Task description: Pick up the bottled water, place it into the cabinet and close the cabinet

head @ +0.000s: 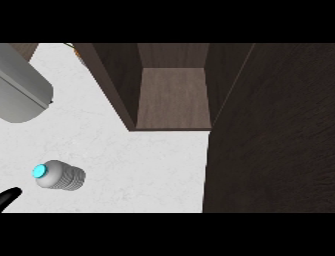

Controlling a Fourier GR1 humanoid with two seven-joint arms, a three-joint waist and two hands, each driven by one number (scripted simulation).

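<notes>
I look down at the white counter (148, 160). The bottled water (59, 175) stands upright on it, seen from above, with a bright cyan cap (39, 172) and a grey ribbed body. I can read no label or writing on it. Just beside the bottle, toward the lower left corner, only black fingers of my left hand (0, 200) show; they are apart from the bottle and hold nothing, but I cannot tell how far they are open. Beyond the bottle, the dark wooden cabinet (171, 90) stands open, and its inside shelf shows nothing on it. Its open door (284, 130) fills the right side. A grey rounded appliance (11, 85) lies well apart from the bottle, at upper left.
</notes>
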